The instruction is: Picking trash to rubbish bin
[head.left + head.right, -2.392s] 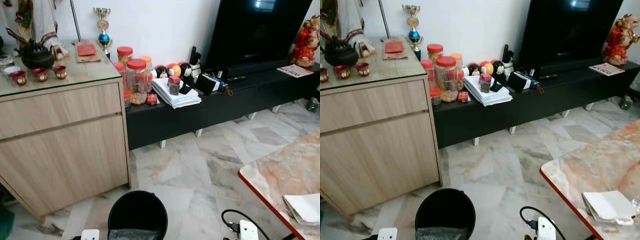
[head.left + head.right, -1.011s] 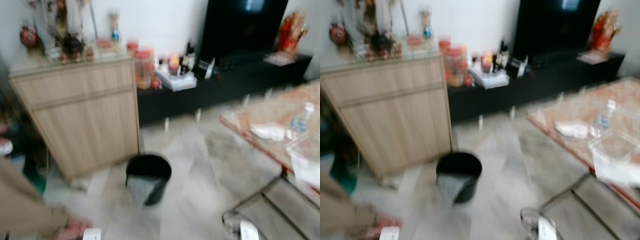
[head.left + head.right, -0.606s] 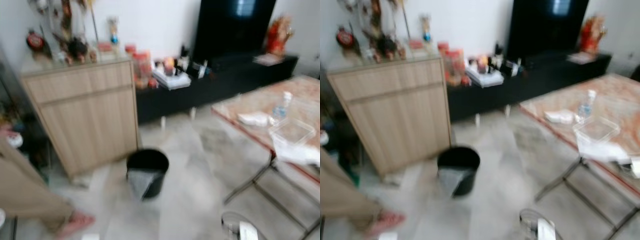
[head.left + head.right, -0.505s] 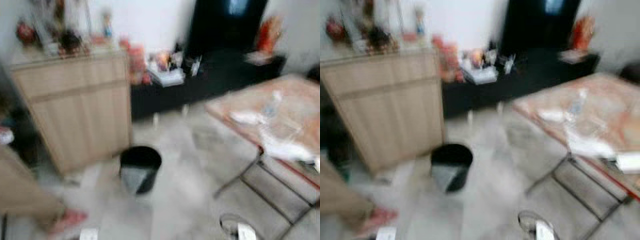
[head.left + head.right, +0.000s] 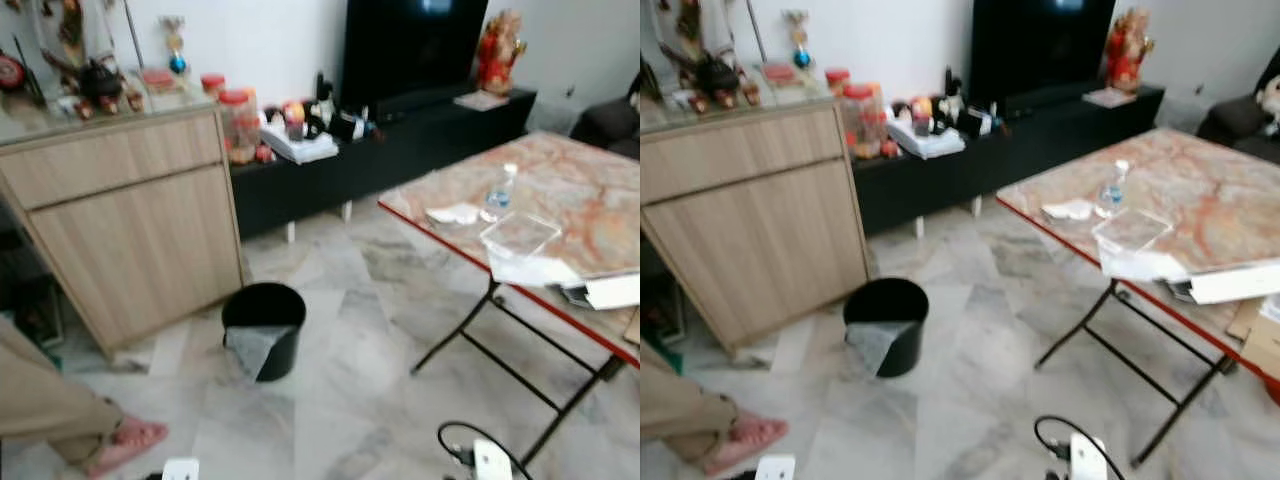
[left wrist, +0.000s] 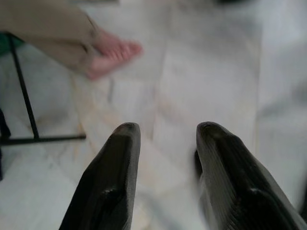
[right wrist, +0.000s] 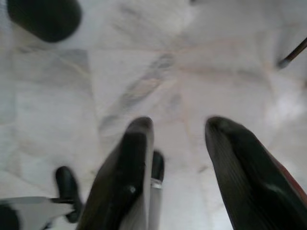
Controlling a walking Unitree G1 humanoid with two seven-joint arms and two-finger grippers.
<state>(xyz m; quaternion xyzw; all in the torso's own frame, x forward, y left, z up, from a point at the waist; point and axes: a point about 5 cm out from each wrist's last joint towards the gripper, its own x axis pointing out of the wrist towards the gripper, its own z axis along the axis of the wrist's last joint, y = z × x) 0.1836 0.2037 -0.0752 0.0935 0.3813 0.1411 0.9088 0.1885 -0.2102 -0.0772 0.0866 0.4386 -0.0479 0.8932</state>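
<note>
A black rubbish bin (image 5: 263, 327), lined with a grey bag that spills over its front rim, is seen standing on the pale marble floor (image 5: 350, 400) just in front of a light wooden cabinet (image 5: 125, 215). To the right of the bin, well apart from it, a folding table with a red-edged, marble-patterned surface (image 5: 570, 190) is shown carrying a crumpled white tissue (image 5: 452, 213), a small plastic water bottle (image 5: 498, 191) just beside it, a clear plastic container (image 5: 519, 235) and white papers (image 5: 612, 291) near the edge. Behind, a low black TV console (image 5: 400, 150) is lined with red-lidded jars (image 5: 238, 124), a stack of papers (image 5: 298, 146) and a dark television (image 5: 415, 45); a red figurine (image 5: 497, 50) is placed at its far end. A person's bare foot (image 5: 125, 442) and tan trouser leg (image 5: 45, 405) are seen at the lower left.

The left gripper (image 6: 163, 139) is pictured hanging over the floor tiles with its fingers spread and nothing between them, the same foot (image 6: 112, 52) lying beyond it. The right gripper (image 7: 177, 136) is likewise held apart and empty above the floor, with the dark bin (image 7: 44, 18) visible far off.
</note>
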